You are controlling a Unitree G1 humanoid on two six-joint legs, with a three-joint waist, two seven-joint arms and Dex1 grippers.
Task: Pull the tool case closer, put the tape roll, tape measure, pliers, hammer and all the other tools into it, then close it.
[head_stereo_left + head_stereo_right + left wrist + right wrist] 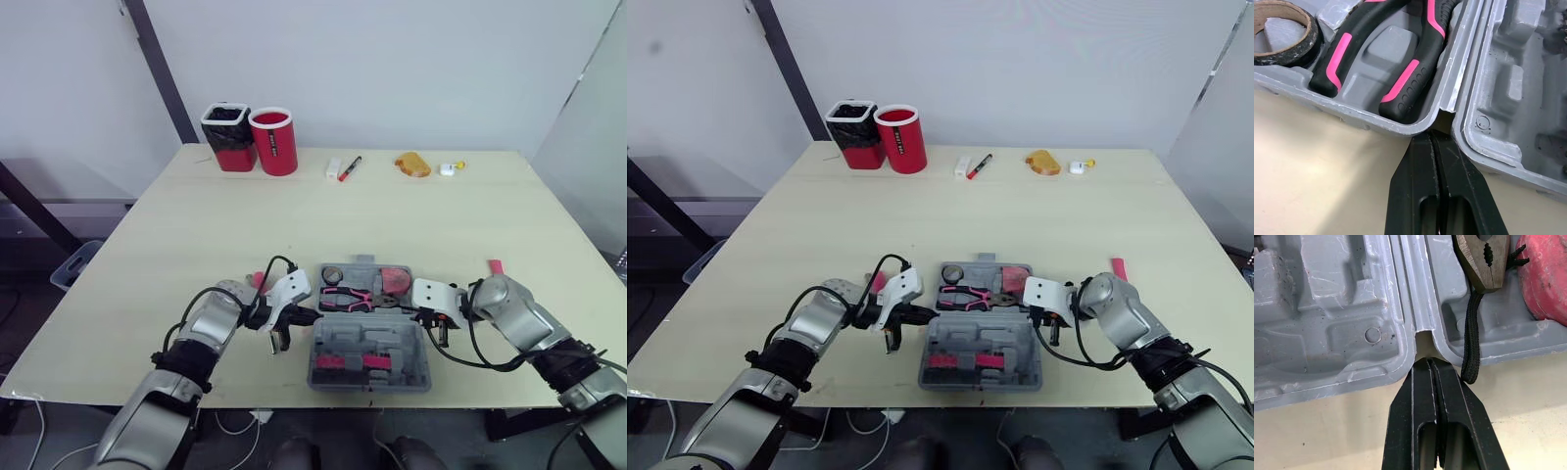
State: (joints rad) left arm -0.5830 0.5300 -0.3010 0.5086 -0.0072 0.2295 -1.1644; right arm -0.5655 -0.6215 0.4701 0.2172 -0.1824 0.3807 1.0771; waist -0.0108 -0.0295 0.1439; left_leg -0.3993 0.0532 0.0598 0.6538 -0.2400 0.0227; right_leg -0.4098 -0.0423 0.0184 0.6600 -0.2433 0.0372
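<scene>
Tool case point(369, 352) lies open at the table's point(176, 245) near edge, with pliers point(348, 297) and tape roll point(332, 274) inside. Left gripper point(1432, 139) and right gripper point(1429, 364) have their fingers pressed together, holding nothing, tips at the hinge notches on either side.

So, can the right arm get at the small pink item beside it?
Probably yes: the pink item lies close by the right gripper, nothing between; its jaws, shut at the tool case, must open first.

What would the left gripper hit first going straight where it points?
The tool case: the left gripper, shut, aims at the hinge notch between its halves, seemingly almost touching; depth unclear.
</scene>
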